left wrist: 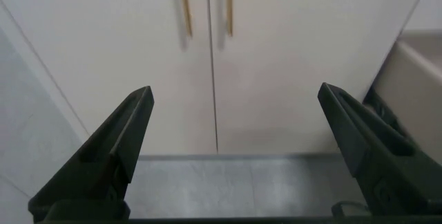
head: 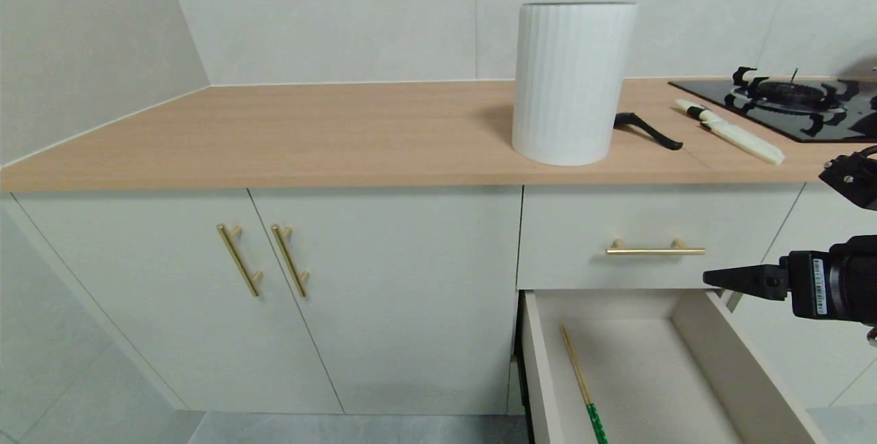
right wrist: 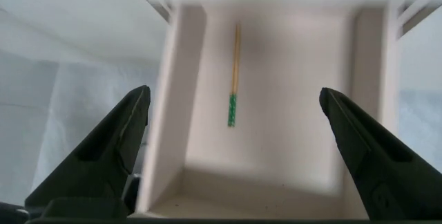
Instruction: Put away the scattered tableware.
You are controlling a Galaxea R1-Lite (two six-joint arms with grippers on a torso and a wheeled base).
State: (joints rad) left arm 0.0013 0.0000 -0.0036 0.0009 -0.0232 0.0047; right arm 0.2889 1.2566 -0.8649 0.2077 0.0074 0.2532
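Hovering above the pulled-out cream lower drawer (head: 726, 355), the right end effector (right wrist: 233, 92) has its two black fingers spread wide with nothing between them, and its wrist view looks down at a slant into the drawer. On the drawer floor, nearer the drawer's left wall, lies a slim wooden chopstick with a green patterned end (head: 581, 382), the green end towards the drawer's front; whether it is one stick or a pair pressed together I cannot tell. The left end effector (left wrist: 235, 88) is likewise wide open and empty, held low in front of the two cream cabinet doors (left wrist: 276, 79) with brass bar handles (head: 238, 259), above the grey tiled floor (left wrist: 228, 182). Above the open drawer is a closed cream drawer with a horizontal brass handle (head: 654, 249). On the light wooden tabletop (head: 308, 136) stands a tall white ribbed cylindrical container (head: 572, 81), upright. Just beside it on the right, and partly hidden behind it, lies a black curved utensil handle (head: 651, 132). Farther right a long white knife with a black band near its handle (head: 730, 131) lies flat on the tabletop, close to the edge of the black glass gas hob (head: 788, 105), without clearly touching it.
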